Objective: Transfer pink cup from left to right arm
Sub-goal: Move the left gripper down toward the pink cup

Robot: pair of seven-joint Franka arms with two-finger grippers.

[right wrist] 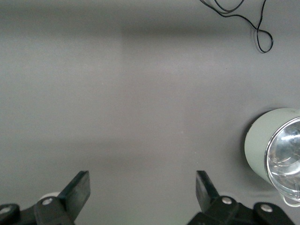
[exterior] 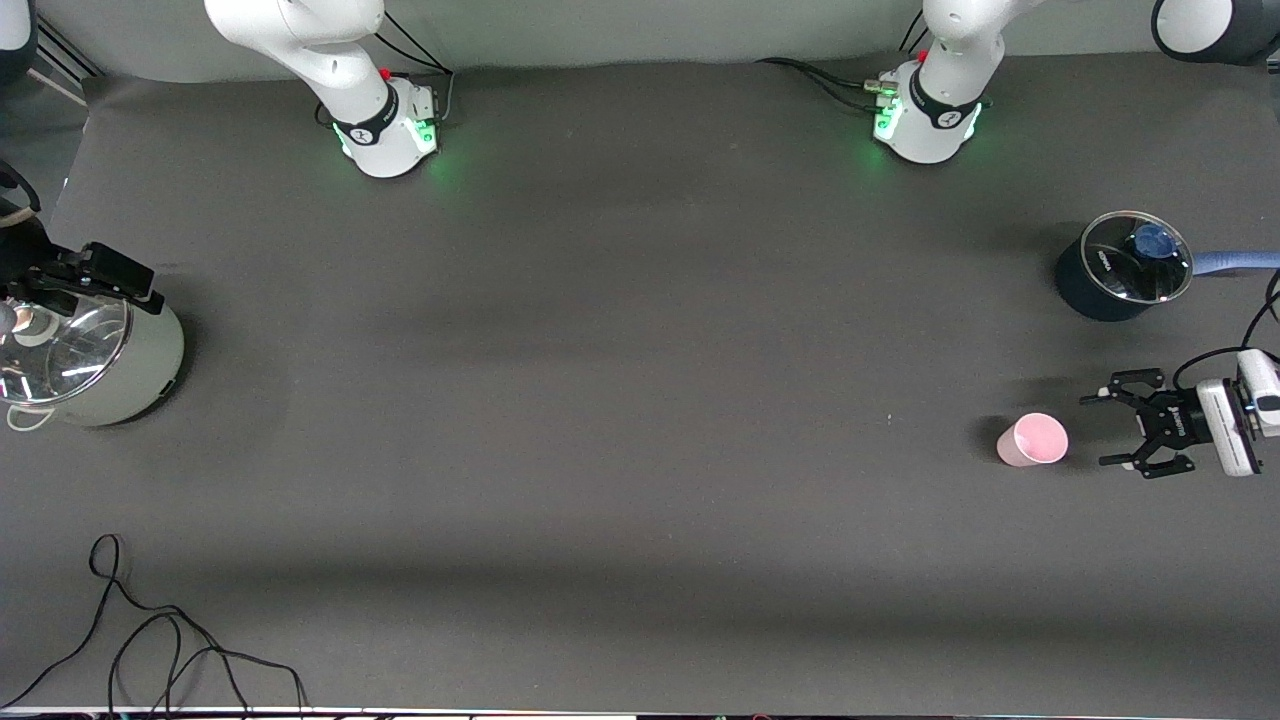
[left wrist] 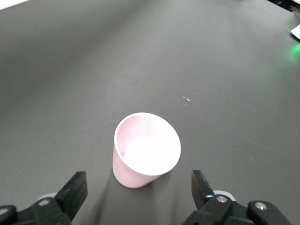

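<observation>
My table (exterior: pixel 620 330) wears one dark grey mat. The pink cup (exterior: pixel 1033 440) stands upright on it, just ahead of my open left pincer (exterior: pixel 1128 431); the dark blue pot (exterior: pixel 1118 266) sits nearby, the pale green pot (exterior: pixel 95 365) beneath my right pincer (exterior: pixel 75 280), and a loose black cable (exterior: pixel 160 640) well apart.

Dark blue pot (exterior: pixel 1105 285) (glass lid); pale pot (exterior: pixel 110 375); black cable (exterior: pixel 150 640).

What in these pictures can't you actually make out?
- Inside of the dark blue pot: front view, its glass lid glares.
- Pale pot: right wrist view's edge cuts it off.
- Right gripper: front view, partly past the edge.
- Left gripper beside the pink cup: left wrist view shows only its fingers.
</observation>
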